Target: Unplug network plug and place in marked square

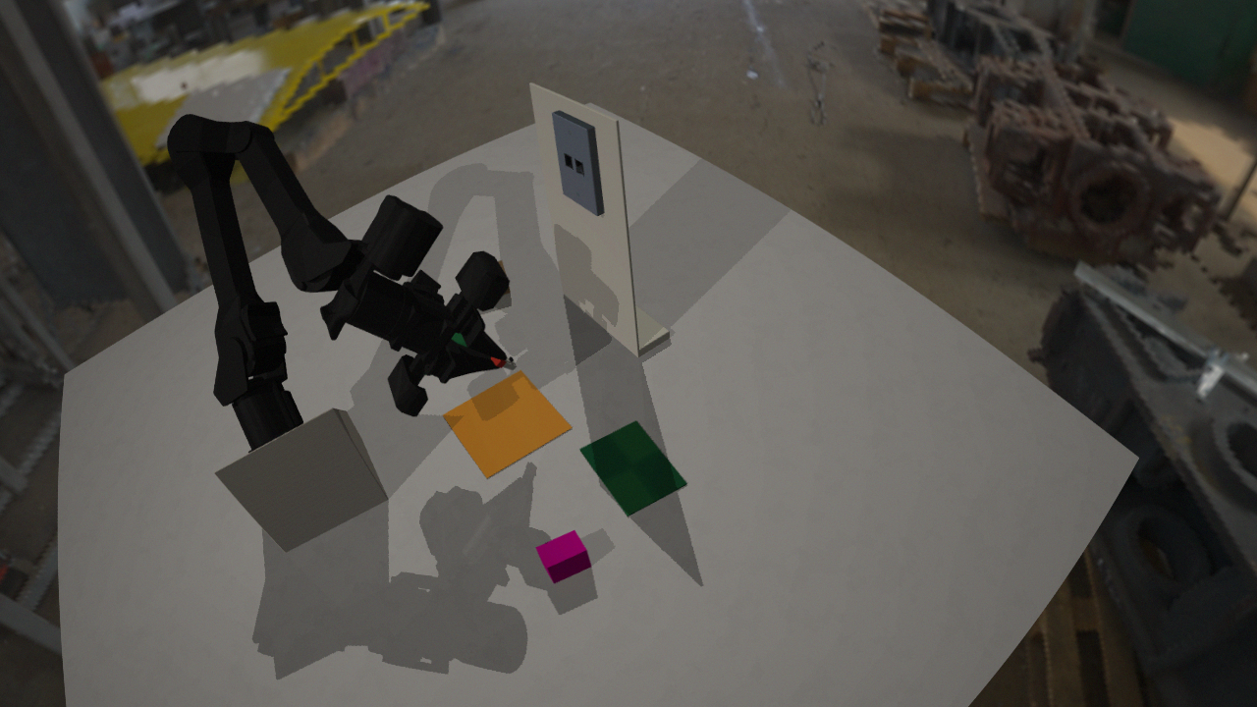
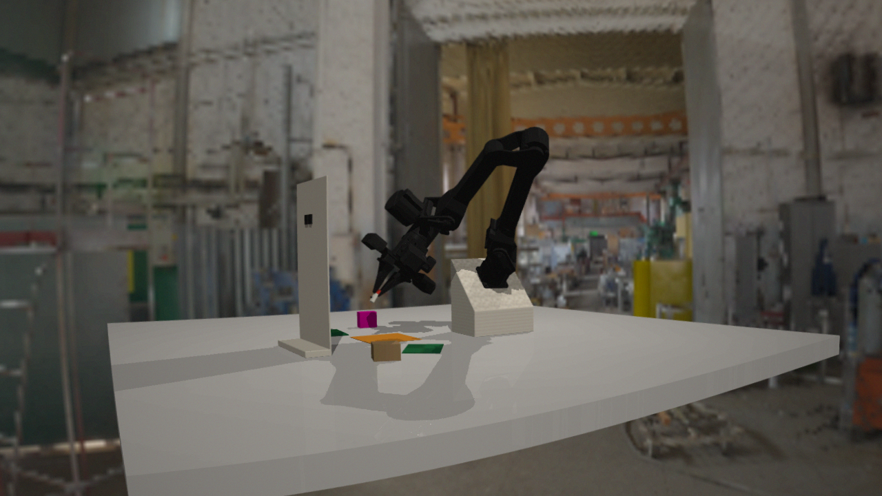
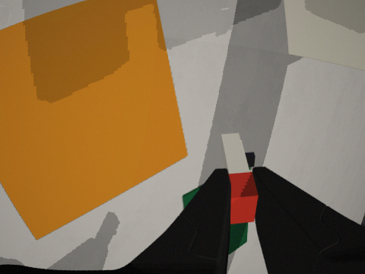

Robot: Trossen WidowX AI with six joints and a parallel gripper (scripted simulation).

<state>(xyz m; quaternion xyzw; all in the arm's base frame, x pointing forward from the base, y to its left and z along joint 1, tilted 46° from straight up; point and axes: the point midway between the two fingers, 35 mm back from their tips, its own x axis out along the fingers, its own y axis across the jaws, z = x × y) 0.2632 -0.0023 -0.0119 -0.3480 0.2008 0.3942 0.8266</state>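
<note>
Between hand (image 3: 242, 183) fingertips: red plug (image 3: 242, 201) clamped, pale tip protruding, above table (image 1: 879, 421) beside orange square (image 3: 91, 106).

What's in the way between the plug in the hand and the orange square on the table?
Nothing visible. The hand is shut on the plug, in the air just past the far edge of the orange square. The square's surface looks bare, apart from shadows; the pink block sits well off it.

A big industrial hall: rusty machine parts (image 1: 1080, 167) heaped on the concrete floor, a yellow steel ramp (image 1: 263, 61), whitewashed brick walls (image 2: 752, 123).
</note>
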